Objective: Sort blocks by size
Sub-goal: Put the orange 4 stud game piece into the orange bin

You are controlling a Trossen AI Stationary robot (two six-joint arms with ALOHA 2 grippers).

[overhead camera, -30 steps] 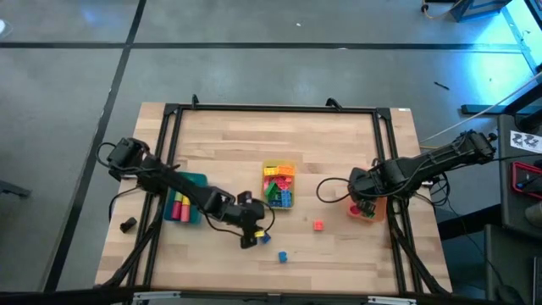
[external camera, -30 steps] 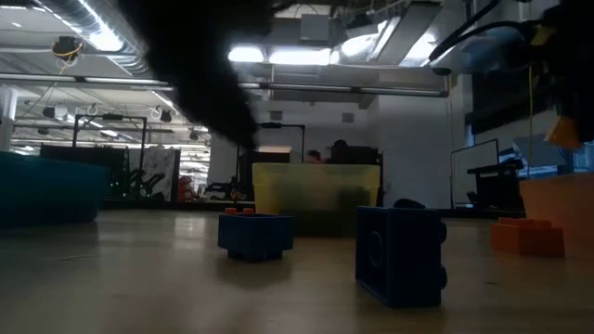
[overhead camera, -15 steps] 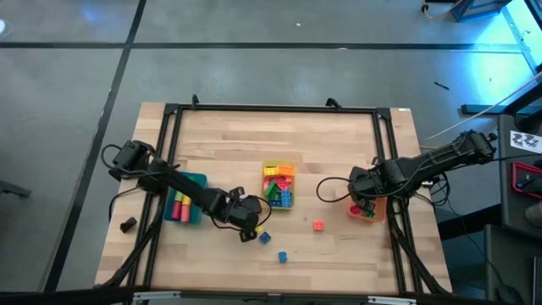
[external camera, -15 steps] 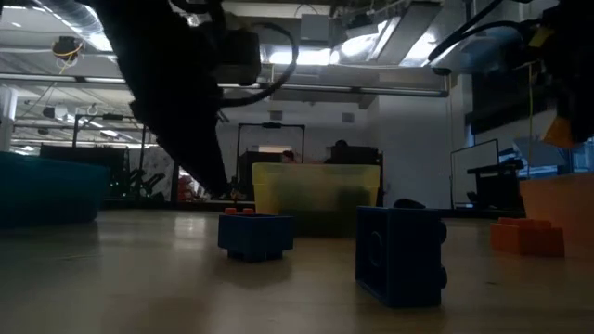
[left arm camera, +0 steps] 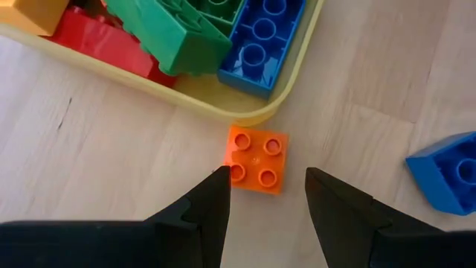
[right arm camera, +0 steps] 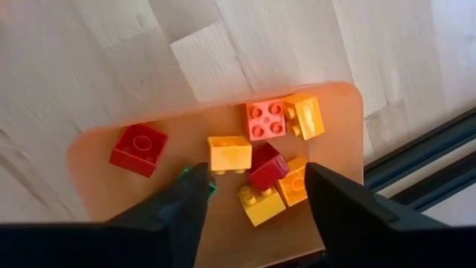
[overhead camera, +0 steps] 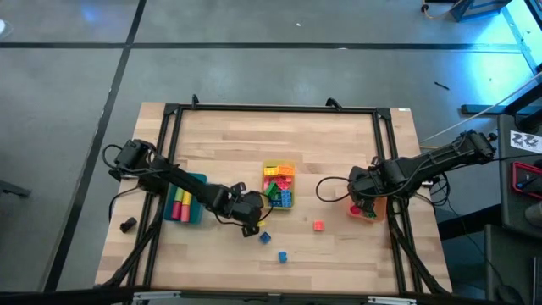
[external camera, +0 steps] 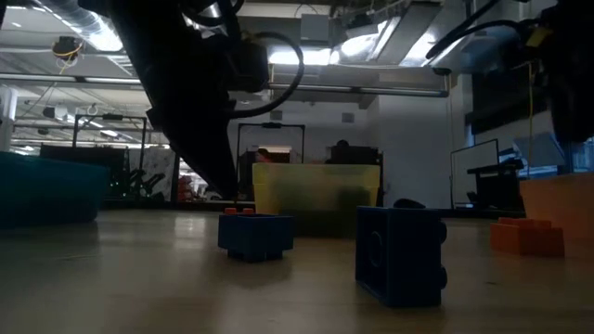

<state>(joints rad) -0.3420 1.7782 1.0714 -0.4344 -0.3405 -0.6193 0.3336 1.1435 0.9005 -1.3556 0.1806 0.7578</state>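
Note:
An orange four-stud block [left arm camera: 256,158] lies flat on the table just off the corner of the yellow bin [left arm camera: 245,113]. My left gripper [left arm camera: 264,179] [overhead camera: 251,225] is open and slants down over it, one fingertip on either side, without touching it. My right gripper [right arm camera: 256,175] [overhead camera: 362,206] is open and points down over the orange bin [right arm camera: 338,112]. Several small red, yellow, pink and orange blocks [right arm camera: 253,152] lie loose in that bin. Two blue blocks [overhead camera: 264,238] [overhead camera: 282,255] and an orange-red one [overhead camera: 318,225] lie on the table.
The yellow bin [overhead camera: 264,169] at mid-table holds mid-size green, blue, red and orange blocks. A teal bin [overhead camera: 196,180] at the left holds long bars. A black frame [overhead camera: 271,108] runs round the table. A blue block [left arm camera: 446,171] lies close beside my left gripper.
My left gripper has gone down and toward the yellow bin, tipping more steeply, and now stands over the orange block. In the low view, the orange-yellow block that hung at my right gripper no longer shows there. The right arm has kept still.

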